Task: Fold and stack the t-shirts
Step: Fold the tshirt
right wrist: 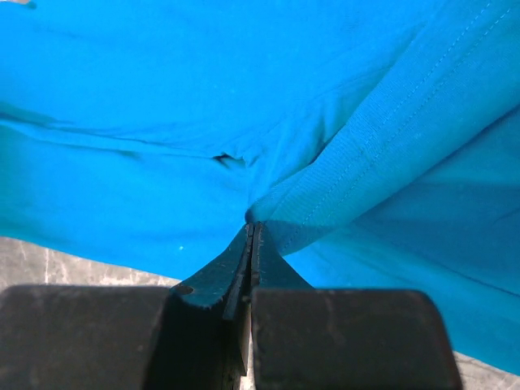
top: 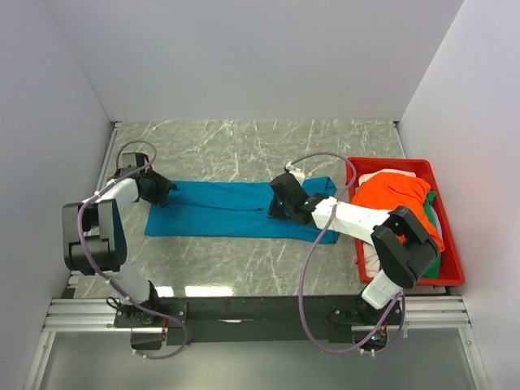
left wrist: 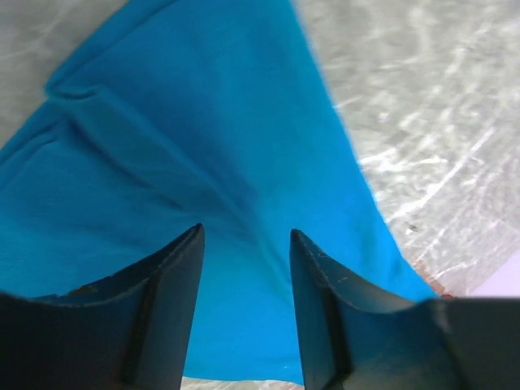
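– Top external view: where is the shirt being worked on?
– One teal-blue t-shirt [top: 219,210] lies flat on the marble table [top: 244,146], drawn out into a long band that runs from one gripper to beyond the other.

– How do the two grippers stand?
– The left gripper [left wrist: 246,236] is over one end of the band. Its fingers [left wrist: 171,284] are spread, with cloth under and ahead of them and nothing pinched. The right gripper [right wrist: 252,229] is well short of the other end, its fingers pressed together on a raised fold of the teal cloth near a stitched hem.

– What lies beyond?
– Just off the right gripper's outer side sits one red plastic bin [top: 390,162]. It holds one orange t-shirt [top: 398,199] on top, with one green t-shirt [top: 431,262] and one white t-shirt [top: 370,256] showing beneath, all bunched.

– How far along is the job?
– Early, I judge. One shirt of four is partly folded lengthwise and needs folding across. Three wait in the bin, and no stack is visible.
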Controlling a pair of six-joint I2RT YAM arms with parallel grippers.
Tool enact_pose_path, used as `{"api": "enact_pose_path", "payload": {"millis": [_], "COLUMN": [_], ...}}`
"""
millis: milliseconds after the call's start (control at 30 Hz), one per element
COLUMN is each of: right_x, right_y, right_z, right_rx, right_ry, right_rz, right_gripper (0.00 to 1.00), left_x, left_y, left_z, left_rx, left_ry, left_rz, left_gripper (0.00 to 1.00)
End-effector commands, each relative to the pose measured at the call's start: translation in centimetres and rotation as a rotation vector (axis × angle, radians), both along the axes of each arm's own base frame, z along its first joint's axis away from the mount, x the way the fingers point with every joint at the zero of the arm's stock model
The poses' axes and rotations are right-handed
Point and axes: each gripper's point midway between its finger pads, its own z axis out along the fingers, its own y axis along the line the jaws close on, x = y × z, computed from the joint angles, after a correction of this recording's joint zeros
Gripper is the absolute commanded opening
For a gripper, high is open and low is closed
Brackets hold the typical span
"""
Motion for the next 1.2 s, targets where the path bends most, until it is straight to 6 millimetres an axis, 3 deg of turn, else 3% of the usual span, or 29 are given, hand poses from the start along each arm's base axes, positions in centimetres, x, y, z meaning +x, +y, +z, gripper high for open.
{"api": "enact_pose_path", "payload": {"millis": [0,333,633,800,1000,1067,1167], "right_x": [-0.2,-0.5,0.0,0.4,0.4,0.4,0.5], "right_y": [0.2,0.2,0.6,0.8,1.1,1.3,1.4], "right_z": [1.5,0.7,1.7,2.2,1.7,1.5,1.5], "right_rx": [0.035,0.027,0.026,0.026,0.027,0.03,0.029], "right_ry": [-0.028,-0.018,-0.04,-0.049,-0.042,-0.037,-0.039], "right_rz": [-0.011,-0.002,0.013,0.02,0.032,0.037,0.042], "right_gripper": [0.01,0.01,0.02,0.02,0.01,0.01,0.01], "left_x": [0.1,-1.9,-3.0,-1.2,1.5,2.5,3.8], "left_y": [0.6,1.3,1.6,1.8,3.5,3.8,4.0], "left_z": [0.5,-0.2,-0.6,1.9,4.7,5.1,4.0], "left_rx": [-0.012,-0.02,-0.033,-0.023,0.047,0.067,0.093], "left_ry": [-0.036,-0.021,-0.021,-0.093,-0.137,-0.134,-0.095], "left_rz": [0.031,0.061,0.07,0.058,0.093,0.102,0.113], "left_gripper": [0.51,0.43,0.34,0.34,0.35,0.35,0.34]}}
